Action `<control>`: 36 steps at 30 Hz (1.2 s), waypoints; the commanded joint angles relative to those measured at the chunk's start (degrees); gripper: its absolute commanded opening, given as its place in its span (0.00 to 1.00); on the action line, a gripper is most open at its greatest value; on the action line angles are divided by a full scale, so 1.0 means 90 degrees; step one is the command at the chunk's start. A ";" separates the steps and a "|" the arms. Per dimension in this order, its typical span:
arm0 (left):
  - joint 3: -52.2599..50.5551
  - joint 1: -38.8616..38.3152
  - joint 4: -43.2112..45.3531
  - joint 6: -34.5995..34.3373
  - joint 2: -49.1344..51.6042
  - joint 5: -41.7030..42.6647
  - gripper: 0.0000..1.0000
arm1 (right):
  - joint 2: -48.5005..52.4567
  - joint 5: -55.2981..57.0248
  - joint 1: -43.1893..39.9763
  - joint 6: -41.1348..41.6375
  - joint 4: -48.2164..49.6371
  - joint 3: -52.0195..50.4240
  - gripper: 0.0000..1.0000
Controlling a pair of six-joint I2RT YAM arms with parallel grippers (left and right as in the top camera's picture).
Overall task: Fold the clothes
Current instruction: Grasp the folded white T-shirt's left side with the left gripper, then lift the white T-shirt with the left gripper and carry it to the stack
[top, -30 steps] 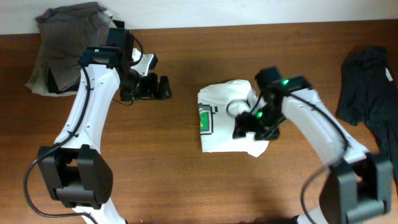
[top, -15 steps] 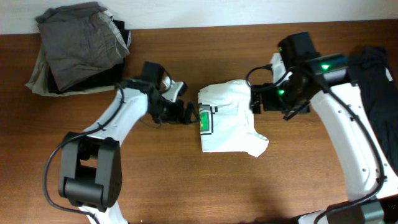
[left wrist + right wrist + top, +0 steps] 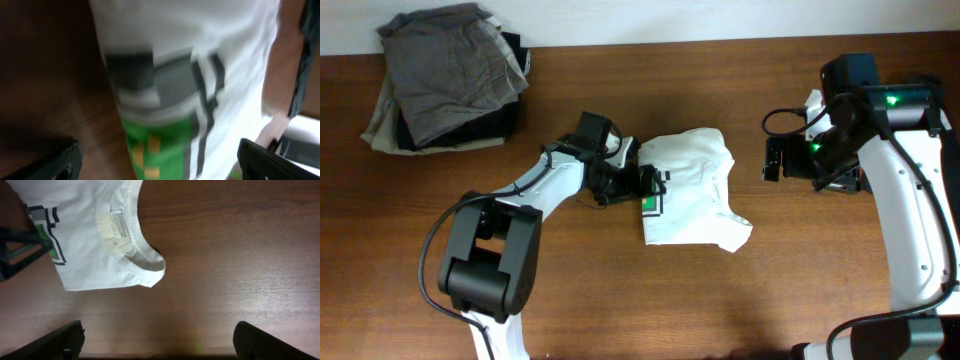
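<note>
The white T-shirt [image 3: 690,190] lies folded into a compact bundle in the middle of the table, its green and grey print [image 3: 651,196] at the left edge. My left gripper [image 3: 642,185] is low at that left edge and open. In the left wrist view the blurred print [image 3: 160,125] fills the space between its black fingers [image 3: 57,161]. My right gripper [image 3: 772,160] hovers open to the right of the shirt, apart from it. In the right wrist view only bare wood lies between its fingertips [image 3: 265,342], and the shirt's collar [image 3: 127,235] sits ahead.
A pile of grey, black and beige garments [image 3: 445,75] sits at the back left corner. The wooden table [image 3: 620,290] shows bare in front of the shirt. The left gripper's black frame [image 3: 17,250] shows beside the shirt in the right wrist view.
My left gripper swept right from the back left to the shirt's printed edge. My right gripper came off the shirt, opened fully and drew back to the right.
</note>
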 commanded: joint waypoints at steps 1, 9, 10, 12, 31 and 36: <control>-0.0034 -0.0005 0.0194 -0.0544 0.0374 0.0296 0.99 | -0.0066 0.0078 -0.0039 -0.0121 -0.0024 0.0107 0.99; -0.0034 -0.0425 0.0731 -0.0974 0.0687 0.0308 0.99 | -0.0066 0.0078 -0.0039 -0.0121 -0.0027 0.0107 0.99; -0.0034 -0.0510 0.0867 -0.0974 0.0687 0.0233 0.99 | -0.0066 0.0078 -0.0039 -0.0124 -0.0041 0.0107 0.99; -0.0034 -0.0597 0.1047 -0.0974 0.0687 0.0170 0.79 | -0.0066 0.0078 -0.0039 -0.0121 -0.0056 0.0107 0.99; 0.1790 -0.0143 -0.0627 0.1411 0.0687 -0.2188 0.00 | -0.0066 0.0134 -0.0039 -0.0265 -0.0333 0.0102 0.99; 0.3349 0.0359 -0.1846 0.2596 0.0687 -0.2970 0.00 | -0.0066 0.0248 -0.0039 -0.0262 -0.0384 0.0102 0.99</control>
